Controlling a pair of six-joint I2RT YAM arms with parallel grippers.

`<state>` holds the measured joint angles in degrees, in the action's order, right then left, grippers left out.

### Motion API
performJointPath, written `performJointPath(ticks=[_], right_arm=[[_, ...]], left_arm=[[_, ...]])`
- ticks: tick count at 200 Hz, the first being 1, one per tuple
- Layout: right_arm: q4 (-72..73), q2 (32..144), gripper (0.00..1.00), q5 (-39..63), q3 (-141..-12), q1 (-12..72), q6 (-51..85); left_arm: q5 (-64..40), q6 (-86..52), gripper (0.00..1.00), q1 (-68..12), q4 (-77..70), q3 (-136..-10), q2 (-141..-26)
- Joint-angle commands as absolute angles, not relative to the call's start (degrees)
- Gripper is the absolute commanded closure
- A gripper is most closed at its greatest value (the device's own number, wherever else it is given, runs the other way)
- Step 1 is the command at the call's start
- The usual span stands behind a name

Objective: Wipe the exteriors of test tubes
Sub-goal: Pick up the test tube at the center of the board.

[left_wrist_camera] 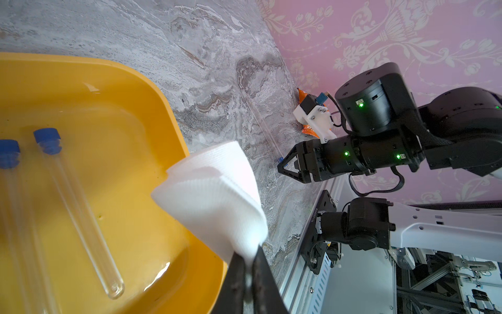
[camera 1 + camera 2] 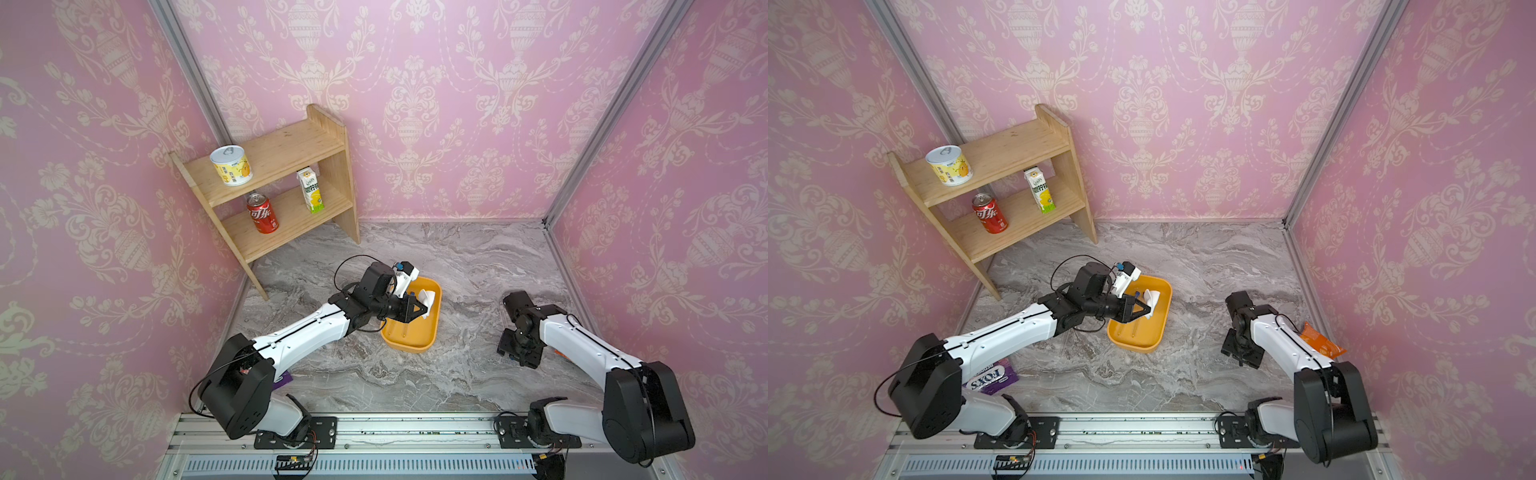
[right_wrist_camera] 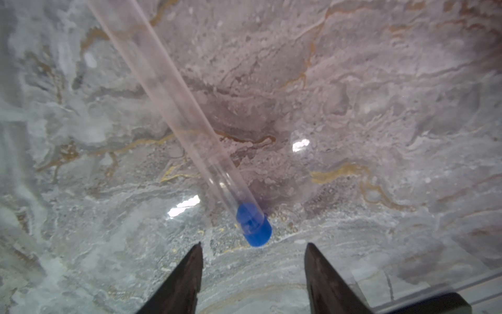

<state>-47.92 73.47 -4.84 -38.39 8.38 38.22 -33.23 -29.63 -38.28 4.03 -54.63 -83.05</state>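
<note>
Two test tubes point(image 1: 78, 206) lie side by side in the yellow tray point(image 1: 152, 89), their blue caps at the same end. We see the left end effector point(image 1: 248, 258) clamped on a folded white wiping pad point(image 1: 214, 195): its fingers are pressed together on one corner, and the pad stands out over the tray's edge, touching neither tube. A third test tube point(image 3: 176, 108) lies flat on the marble tabletop point(image 3: 380, 108), well apart from the tray. The right end effector point(image 3: 254, 243) hovers low at that tube's capped end with its fingers apart and holds nothing. The blue cap point(image 3: 254, 225) sits at the mouth of the gap, and we see it touching neither finger.
</note>
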Motion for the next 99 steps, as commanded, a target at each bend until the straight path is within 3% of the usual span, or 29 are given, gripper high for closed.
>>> performJointPath(ticks=[1,99], right_arm=[[-45.95,73.87,0.4,-5.65,-38.3,7.72,37.67],[-43.37,79.27,0.51,-4.56,-39.99,5.89,34.78]], left_arm=[[-35.49,-30.67,0.9,-37.7,2.33,-53.87,-83.75],[-35.36,-30.68,0.9,-37.39,2.62,-53.61,-83.23]])
